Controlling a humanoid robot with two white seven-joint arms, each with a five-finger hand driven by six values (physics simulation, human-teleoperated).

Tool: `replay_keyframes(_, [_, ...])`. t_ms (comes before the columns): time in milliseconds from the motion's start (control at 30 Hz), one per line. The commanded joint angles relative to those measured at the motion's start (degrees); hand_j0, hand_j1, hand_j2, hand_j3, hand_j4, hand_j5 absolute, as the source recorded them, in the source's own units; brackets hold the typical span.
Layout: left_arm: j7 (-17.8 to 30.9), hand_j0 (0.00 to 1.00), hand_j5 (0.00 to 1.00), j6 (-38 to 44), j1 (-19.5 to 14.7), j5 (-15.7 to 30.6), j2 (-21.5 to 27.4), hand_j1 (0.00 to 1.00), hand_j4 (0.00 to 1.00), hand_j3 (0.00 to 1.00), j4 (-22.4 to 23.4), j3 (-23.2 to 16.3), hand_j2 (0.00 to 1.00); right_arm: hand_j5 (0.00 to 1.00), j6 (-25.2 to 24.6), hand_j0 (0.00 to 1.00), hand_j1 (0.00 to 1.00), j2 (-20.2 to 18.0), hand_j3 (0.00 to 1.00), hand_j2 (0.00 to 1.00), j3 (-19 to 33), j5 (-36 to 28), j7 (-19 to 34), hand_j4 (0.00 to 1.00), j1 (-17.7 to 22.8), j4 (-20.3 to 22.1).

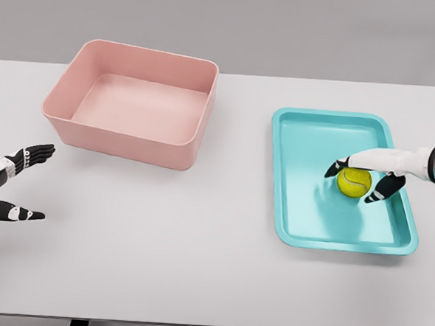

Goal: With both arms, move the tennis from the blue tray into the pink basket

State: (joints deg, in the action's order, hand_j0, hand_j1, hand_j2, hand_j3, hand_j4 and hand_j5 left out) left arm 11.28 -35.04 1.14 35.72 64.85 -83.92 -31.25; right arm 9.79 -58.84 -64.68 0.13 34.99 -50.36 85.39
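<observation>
fingers (384, 189) of the right hand (372, 172) are curling around the tennis ball (354, 182), touching it on both sides as it is sitting inside the blue tray (296, 212) on the white desk (196, 265). left hand (9, 187) is hovering with fingers spread, holding nothing, near the pink basket (132, 102)
</observation>
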Motion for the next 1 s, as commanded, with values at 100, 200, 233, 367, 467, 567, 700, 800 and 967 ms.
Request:
replay_keyframes(100, [0.1,1.0,1.0,0.0,0.0,0.1,0.1,1.0,1.0,1.0,-0.1,0.1,1.0,0.64,0.1,0.64,0.64,0.0,0.64,0.64,0.1,-0.1,0.0,0.64,-0.1,0.1])
replay_keyframes(200, [0.0,1.0,1.0,0.0,0.0,0.1,0.1,1.0,1.0,1.0,-0.1,0.1,1.0,0.54,0.0,0.54,0.54,0.0,0.54,0.54,0.1,-0.1,0.0,0.54,-0.2,0.1])
replay_keyframes(233, [0.0,1.0,1.0,0.0,0.0,0.1,0.1,1.0,1.0,1.0,-0.1,0.1,1.0,0.51,0.0,0.51,0.51,0.0,0.51,0.51,0.1,-0.1,0.0,0.51,-0.2,0.1])
replay_keyframes(367, [0.1,1.0,1.0,0.0,0.0,0.1,0.1,1.0,1.0,1.0,-0.1,0.1,1.0,0.43,0.0,0.43,0.43,0.0,0.43,0.43,0.3,-0.4,0.0,0.43,-0.7,0.2])
replay_keyframes(467, [0.1,1.0,1.0,0.0,0.0,0.1,0.1,1.0,1.0,1.0,-0.1,0.1,1.0,0.39,0.0,0.39,0.39,0.0,0.39,0.39,0.9,-0.8,0.0,0.39,-1.8,0.6])
replay_keyframes(567, [0.0,1.0,1.0,0.0,0.0,0.1,0.1,1.0,1.0,1.0,-0.1,0.1,1.0,0.39,0.1,0.39,0.39,0.0,0.39,0.39,2.6,-0.9,0.0,0.39,-2.5,2.8])
replay_keyframes(700, [0.1,1.0,1.0,0.0,0.0,0.1,0.0,1.0,1.0,1.0,-0.2,0.1,1.0,0.39,0.1,0.39,0.39,0.3,0.39,0.39,4.7,-0.9,0.0,0.39,-2.5,6.5])
replay_keyframes(800, [0.0,1.0,1.0,0.0,0.0,0.1,0.0,1.0,1.0,1.0,-0.4,0.1,1.0,0.39,2.3,0.39,0.39,3.9,0.39,0.39,5.8,-0.9,0.0,0.39,-2.5,7.5])
replay_keyframes(967, [0.0,1.0,1.0,0.0,0.0,0.1,-0.1,1.0,1.0,1.0,-0.5,0.1,1.0,0.39,3.8,0.39,0.39,10.4,0.39,0.39,6.0,-1.0,0.0,0.39,-2.2,12.2])
